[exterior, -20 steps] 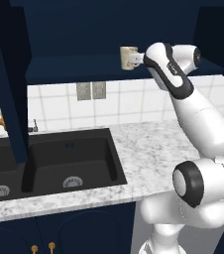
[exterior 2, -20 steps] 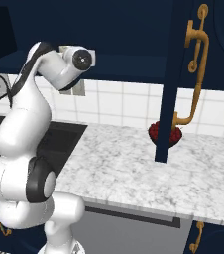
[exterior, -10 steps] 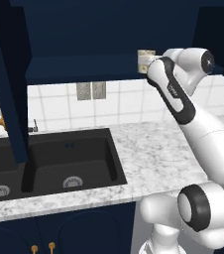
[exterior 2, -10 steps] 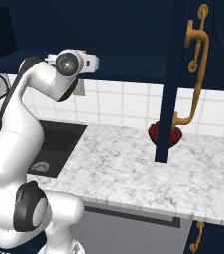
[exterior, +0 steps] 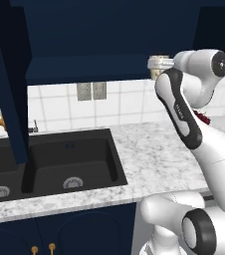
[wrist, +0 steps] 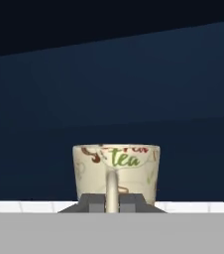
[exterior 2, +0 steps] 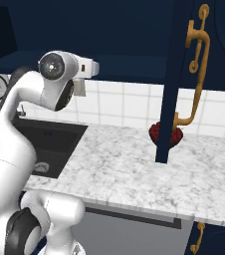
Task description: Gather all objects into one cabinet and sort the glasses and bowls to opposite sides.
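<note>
My gripper (wrist: 112, 203) is shut on the loop handle of the cream mug (wrist: 116, 168), which stands upright and reads "tea". In the left base view the mug (exterior: 158, 65) hangs at the front edge of the navy wall cabinet's shelf (exterior: 84, 68), right of the shelf's middle, with my hand just right of it. The cabinet's dark inside (wrist: 114, 84) lies beyond the mug. A small dark bowl with red (exterior 2: 164, 133) sits on the counter at the back right, partly behind the open cabinet door (exterior 2: 176, 74). That bowl (exterior: 202, 117) peeks out beside my forearm.
A black double sink (exterior: 59, 164) is set in the grey marble counter (exterior 2: 134, 169) to the left. Another navy door (exterior: 7, 84) hangs open over the sink. A gold handle (exterior 2: 196, 64) juts from the right door. Wall outlets (exterior: 91, 91) sit on the white tiles.
My arm has swung to the right along the shelf front, carrying the mug with it. The bowl and the doors have stayed put.
</note>
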Robot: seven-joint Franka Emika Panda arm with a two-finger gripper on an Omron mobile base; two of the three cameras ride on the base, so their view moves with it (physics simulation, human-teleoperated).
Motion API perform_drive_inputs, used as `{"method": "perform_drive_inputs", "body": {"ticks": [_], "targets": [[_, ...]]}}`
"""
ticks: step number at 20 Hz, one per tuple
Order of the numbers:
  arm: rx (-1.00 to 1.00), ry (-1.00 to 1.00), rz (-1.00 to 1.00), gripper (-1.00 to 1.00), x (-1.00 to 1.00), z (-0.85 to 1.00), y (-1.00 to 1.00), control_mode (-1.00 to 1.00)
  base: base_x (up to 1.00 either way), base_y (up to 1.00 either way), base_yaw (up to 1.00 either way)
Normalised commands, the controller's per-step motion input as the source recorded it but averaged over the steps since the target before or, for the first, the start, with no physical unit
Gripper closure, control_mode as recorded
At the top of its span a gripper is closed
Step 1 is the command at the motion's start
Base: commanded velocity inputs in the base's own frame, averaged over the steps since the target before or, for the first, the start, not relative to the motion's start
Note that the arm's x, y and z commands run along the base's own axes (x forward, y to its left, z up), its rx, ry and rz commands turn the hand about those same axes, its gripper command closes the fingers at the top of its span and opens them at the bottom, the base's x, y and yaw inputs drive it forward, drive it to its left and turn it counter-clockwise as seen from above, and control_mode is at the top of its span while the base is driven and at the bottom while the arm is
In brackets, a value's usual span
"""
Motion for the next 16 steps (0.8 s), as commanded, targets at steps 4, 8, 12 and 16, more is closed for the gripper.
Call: {"method": "perform_drive_inputs", "body": {"ticks": [4, 8, 12, 16], "targets": [[0.00, 0.01, -0.01, 1.00, -0.81, 0.00, -0.31, -1.00, 0.00, 0.00, 0.00], [-0.06, 0.10, -0.04, 1.00, -0.86, -0.05, -0.06, -1.00, 0.00, 0.00, 0.00], [-0.06, 0.18, -0.04, 1.00, -0.66, 0.00, 0.00, -1.00, 0.00, 0.00, 0.00], [-0.05, 0.14, -0.01, 1.00, -0.58, -0.12, 0.00, -1.00, 0.00, 0.00, 0.00]]}}
